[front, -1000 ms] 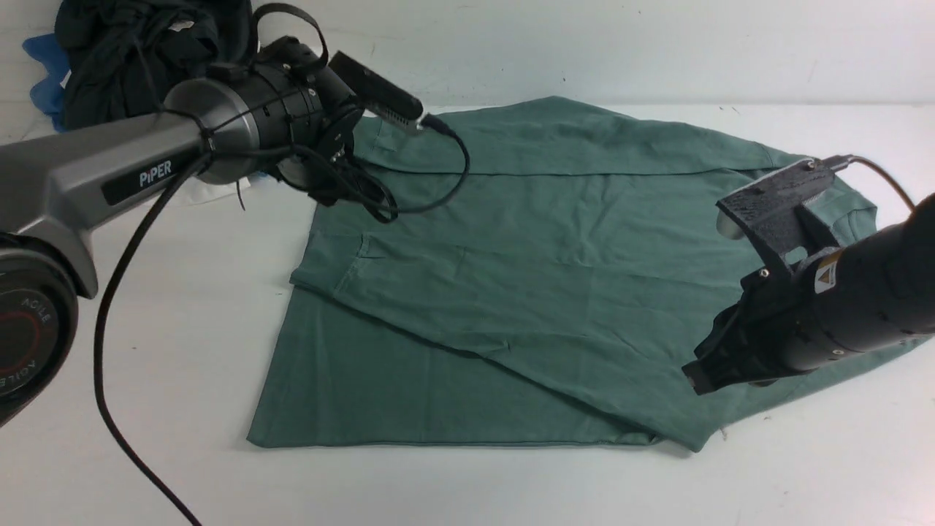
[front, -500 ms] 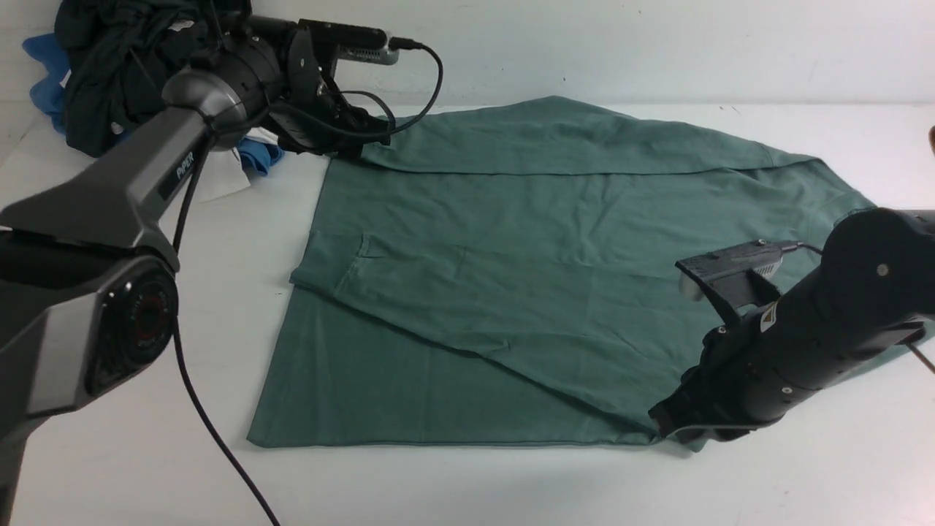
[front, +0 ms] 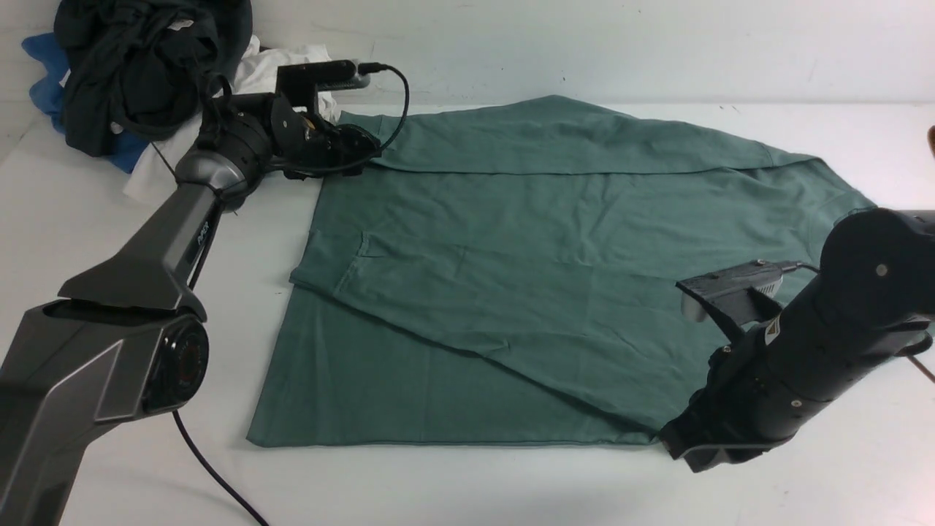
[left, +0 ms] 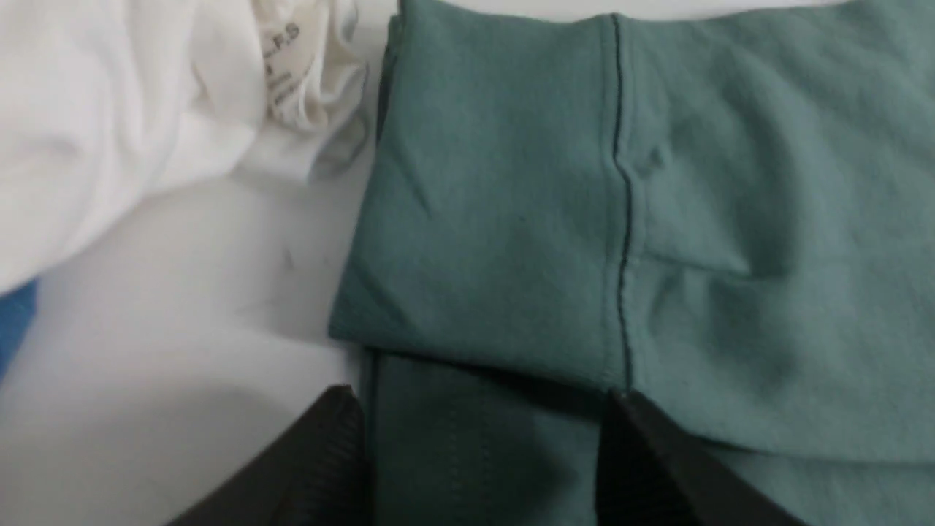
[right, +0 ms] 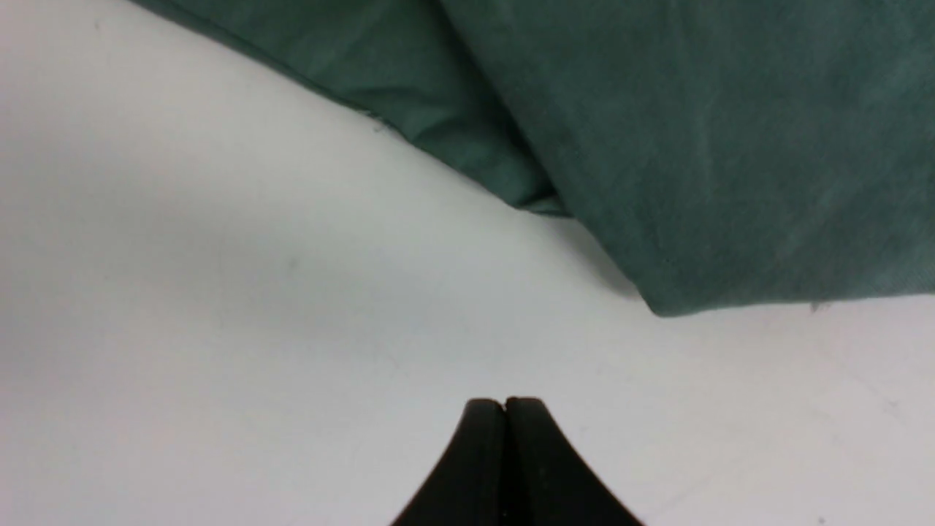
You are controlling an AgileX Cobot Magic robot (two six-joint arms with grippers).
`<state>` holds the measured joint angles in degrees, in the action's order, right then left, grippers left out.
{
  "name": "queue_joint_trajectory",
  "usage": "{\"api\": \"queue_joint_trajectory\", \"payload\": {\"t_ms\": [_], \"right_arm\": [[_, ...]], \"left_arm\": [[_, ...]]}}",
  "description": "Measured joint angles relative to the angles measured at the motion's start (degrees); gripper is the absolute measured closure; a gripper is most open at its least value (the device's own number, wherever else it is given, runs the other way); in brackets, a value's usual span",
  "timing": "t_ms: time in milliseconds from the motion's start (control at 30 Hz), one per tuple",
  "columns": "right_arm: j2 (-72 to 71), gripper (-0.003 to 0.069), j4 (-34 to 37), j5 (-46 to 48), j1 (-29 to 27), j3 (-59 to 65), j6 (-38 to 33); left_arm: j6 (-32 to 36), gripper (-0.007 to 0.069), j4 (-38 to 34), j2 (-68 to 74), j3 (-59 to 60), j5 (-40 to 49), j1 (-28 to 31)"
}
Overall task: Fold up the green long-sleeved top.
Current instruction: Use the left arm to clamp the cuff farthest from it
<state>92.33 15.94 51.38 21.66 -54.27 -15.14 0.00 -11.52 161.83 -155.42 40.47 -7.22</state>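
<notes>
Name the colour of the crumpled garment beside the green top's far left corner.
The crumpled garment is white, clearest in the left wrist view.

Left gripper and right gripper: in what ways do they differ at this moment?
The left gripper has its jaws open; the right gripper has them shut. The left gripper is at the far left corner of the green top, over its cloth; the right gripper is over the bare table, just off the near right corner. Neither grips the top.

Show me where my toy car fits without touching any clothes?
Bare table runs along the near hem of the green top, and again between its left edge and the left arm. The far-left corner is crowded: dark garment, white garment, left end effector.
</notes>
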Motion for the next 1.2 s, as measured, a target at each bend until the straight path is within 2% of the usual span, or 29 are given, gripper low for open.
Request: {"api": "queue_joint_trajectory", "payload": {"t_ms": [67, 100, 133, 167, 267, 300, 467, 567, 700, 833, 1033, 1200], "right_arm": [[0.00, 0.0667, 0.00, -0.44, 0.00, 0.00, -0.46], [0.00, 0.0667, -0.05, -0.67, 0.00, 0.00, -0.74], [0.00, 0.0667, -0.41, -2.05, 0.00, 0.00, -1.92], [0.05, 0.0667, -0.62, -3.09, 0.00, 0.00, -2.70], [0.86, 0.0667, -1.34, -8.80, 0.00, -0.26, -4.84], [1.77, 0.0667, -1.34, -10.05, 0.00, -0.98, -5.15], [9.65, 0.0667, -1.94, -9.40, 0.00, -8.45, -5.39], [14.82, 0.0667, -5.37, -8.13, 0.00, -13.00, -4.54], [16.89, 0.0667, -8.91, -7.70, 0.00, -14.50, -2.02], [16.97, 0.0667, -10.89, -7.54, 0.00, -14.62, -0.60], [16.97, 0.0667, -10.98, -5.86, 0.00, -14.62, -0.51], [16.97, 0.0667, -9.13, -5.43, 0.00, -14.62, -0.39]], "left_arm": [[2.16, 0.0318, 0.00, -0.25, -0.07, 1.93, -0.54], [2.76, 0.0326, 0.00, -0.34, -0.11, 2.16, -0.62], [4.80, 0.0407, -0.05, -0.78, -0.37, 4.89, -1.26], [5.54, 0.0426, -0.12, -0.82, -0.57, 6.03, -1.50], [7.94, 0.0574, -0.31, -1.68, -1.74, 12.52, -2.64], [8.50, 0.0598, -0.45, -1.80, -2.20, 14.96, -2.96], [9.59, 0.0619, -0.50, -3.20, -3.45, 25.42, -4.12], [9.60, 0.0619, -0.29, -5.63, -2.72, 29.81, -4.54], [10.84, 0.0619, 1.05, -9.78, 0.40, 30.32, -4.61], [12.02, 0.0619, 5.32, -14.74, 3.88, 30.45, -4.61], [10.90, 0.0619, 11.52, -16.72, 6.06, 30.50, -4.55], [10.07, 0.0618, 10.61, -15.42, 8.80, 28.98, -4.44]]}}
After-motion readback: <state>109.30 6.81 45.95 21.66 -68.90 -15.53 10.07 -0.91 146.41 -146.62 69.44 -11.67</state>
